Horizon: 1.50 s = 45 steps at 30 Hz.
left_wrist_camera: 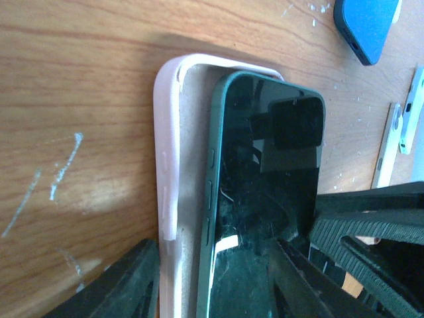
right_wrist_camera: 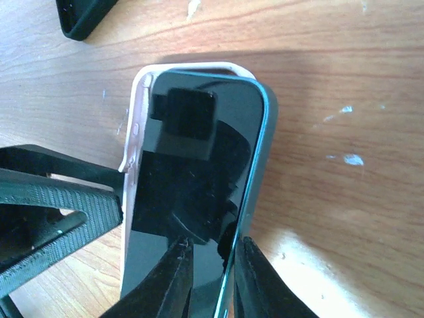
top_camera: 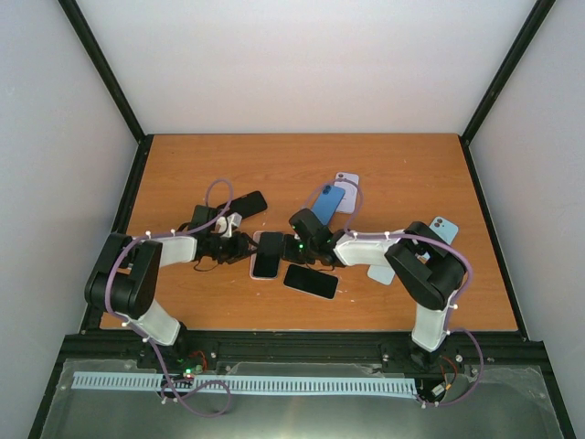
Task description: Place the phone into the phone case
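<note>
Phone: the phone (left_wrist_camera: 265, 185) sits mid-table, askew in the pink phone case (left_wrist_camera: 165, 146), long axis near-to-far, not seated.
Gap: I see the case's left wall apart from the phone's left edge.
Right gripper (right_wrist_camera: 215, 246): pinching the phone's right edge.
Left gripper (left_wrist_camera: 212, 250): fingers spread, straddling wall and screen.
Arms: low, meeting from either side.
Next, I reckon: press the left edge in.

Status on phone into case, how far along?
Done: phone lies within the pink case outline. In hand: right gripper pinches a long phone edge, left gripper straddles the case; the phone sits tilted, one side above the case wall. Left: press flush, release.
</note>
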### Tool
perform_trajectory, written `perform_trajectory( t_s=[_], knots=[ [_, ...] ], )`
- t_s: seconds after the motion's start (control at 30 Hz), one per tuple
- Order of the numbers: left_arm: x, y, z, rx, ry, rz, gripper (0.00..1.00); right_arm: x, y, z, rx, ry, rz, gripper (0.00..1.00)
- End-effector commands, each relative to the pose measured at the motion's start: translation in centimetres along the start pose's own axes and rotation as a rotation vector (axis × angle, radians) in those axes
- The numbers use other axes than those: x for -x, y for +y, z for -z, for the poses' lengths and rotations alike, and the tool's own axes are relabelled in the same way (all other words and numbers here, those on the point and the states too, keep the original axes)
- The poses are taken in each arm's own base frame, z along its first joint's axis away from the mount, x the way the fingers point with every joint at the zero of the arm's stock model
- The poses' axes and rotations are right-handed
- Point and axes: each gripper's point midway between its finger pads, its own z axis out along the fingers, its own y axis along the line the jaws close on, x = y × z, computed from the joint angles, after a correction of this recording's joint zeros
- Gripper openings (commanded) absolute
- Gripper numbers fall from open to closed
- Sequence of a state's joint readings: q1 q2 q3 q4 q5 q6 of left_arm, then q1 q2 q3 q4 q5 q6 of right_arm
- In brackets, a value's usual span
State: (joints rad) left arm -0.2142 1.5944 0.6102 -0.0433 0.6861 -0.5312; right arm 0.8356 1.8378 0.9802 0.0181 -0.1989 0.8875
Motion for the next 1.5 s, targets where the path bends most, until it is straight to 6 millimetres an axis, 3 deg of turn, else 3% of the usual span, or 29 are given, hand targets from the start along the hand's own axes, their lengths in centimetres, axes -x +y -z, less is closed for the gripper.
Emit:
perform_trajectory(
  t_s=[0.0, 0.47, 0.8, 0.97, 1.23, 1.37, 1.47],
  knots=[
    [0.2, -0.7, 0.0, -0.046, -0.005, -0.039, 0.4, 0.8, 1.3, -0.5, 0.032, -0.014, 0.01, 0.18],
    [-0.6, -1.2, -0.1, -0.1, 0.014, -0.022, 0.35, 1.1, 1.8, -1.2, 0.045, -0.01, 0.006, 0.19],
    [-1.5, -2.7, -0.3, -0.151, 0.036, -0.018, 0.28, 0.8, 3.6, -1.7, 0.124, 0.001, -0.017, 0.19],
    [-1.9, -2.8, -0.6, -0.139, 0.043, -0.016, 0.23, 0.5, 2.7, -2.4, 0.071, 0.014, -0.013, 0.19],
    [-2.3, -2.3, -0.6, -0.127, 0.037, 0.008, 0.2, 1.0, 2.9, -1.9, 0.051, -0.01, 0.069, 0.18],
    [-2.1, -2.5, -0.4, -0.123, 0.026, 0.01, 0.23, 0.1, 1.5, -2.5, 0.018, 0.018, 0.059, 0.16],
    [-1.9, -2.4, 0.1, -0.099, 0.007, 0.01, 0.29, 0.7, 1.0, -1.4, -0.027, -0.014, 0.087, 0.17]
  ],
)
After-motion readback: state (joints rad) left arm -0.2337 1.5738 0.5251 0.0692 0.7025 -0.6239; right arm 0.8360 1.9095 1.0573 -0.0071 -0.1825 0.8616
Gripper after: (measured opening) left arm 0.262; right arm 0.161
